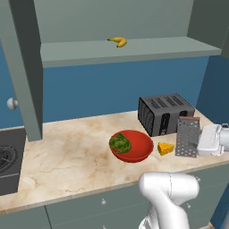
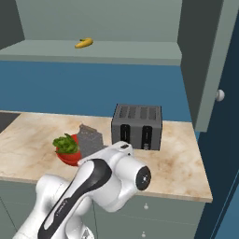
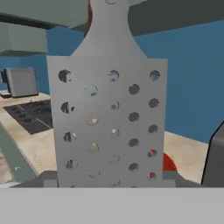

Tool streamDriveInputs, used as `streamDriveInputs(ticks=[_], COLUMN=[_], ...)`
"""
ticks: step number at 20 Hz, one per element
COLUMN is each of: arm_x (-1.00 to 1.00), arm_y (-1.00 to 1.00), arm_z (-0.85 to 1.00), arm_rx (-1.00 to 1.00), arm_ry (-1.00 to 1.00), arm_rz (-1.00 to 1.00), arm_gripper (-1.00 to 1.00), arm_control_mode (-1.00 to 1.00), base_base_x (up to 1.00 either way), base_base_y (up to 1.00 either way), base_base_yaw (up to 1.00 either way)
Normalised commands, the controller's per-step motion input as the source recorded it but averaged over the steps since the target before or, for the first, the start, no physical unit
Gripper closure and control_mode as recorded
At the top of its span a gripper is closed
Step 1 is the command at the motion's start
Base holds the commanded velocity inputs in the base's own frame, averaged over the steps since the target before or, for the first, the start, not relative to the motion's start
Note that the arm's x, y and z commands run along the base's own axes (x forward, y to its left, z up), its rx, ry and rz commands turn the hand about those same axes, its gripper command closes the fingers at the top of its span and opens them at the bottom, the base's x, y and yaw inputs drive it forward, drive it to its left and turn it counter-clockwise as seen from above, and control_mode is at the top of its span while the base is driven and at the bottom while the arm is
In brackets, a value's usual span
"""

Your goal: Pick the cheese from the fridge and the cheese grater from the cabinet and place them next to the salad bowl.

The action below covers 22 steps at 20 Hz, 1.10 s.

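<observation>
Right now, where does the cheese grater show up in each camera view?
Left base view: the grater stands upright at right, between the cheese and the white hand.
Right base view: it rises at centre-left, just behind the arm, right of the bowl.
Hand view: it stands close up across the middle.
Shared landmark: the toaster behind it.
</observation>
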Motion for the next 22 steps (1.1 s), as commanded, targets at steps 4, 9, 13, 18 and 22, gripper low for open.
streamDriveInputs(ticks=[4,9,13,18,22], arm_x=[0.08,0.09,0.44,0.29,0.01], arm_y=[-0.04,-0.08,-0.04,-0.14,-0.22], arm_z=[-0.60,-0.48,-0.15,-0.14,-0.28], arm_rx=[0.06,0.04,0.05,0.03,0.00], arm_ry=[0.08,0.01,-0.08,-0.09,-0.04], arm_rz=[0.09,0.08,0.04,0.03,0.00], arm_gripper=[1.00,1.00,1.00,1.00,1.00], arm_control_mode=[-1.00,-1.00,-1.00,-1.00,-1.00], base_base_x=[0.00,0.00,0.00,0.00,0.00], base_base_y=[0.00,0.00,0.00,0.00,0.00], base_base_yaw=[0.00,0.00,0.00,0.00,0.00])
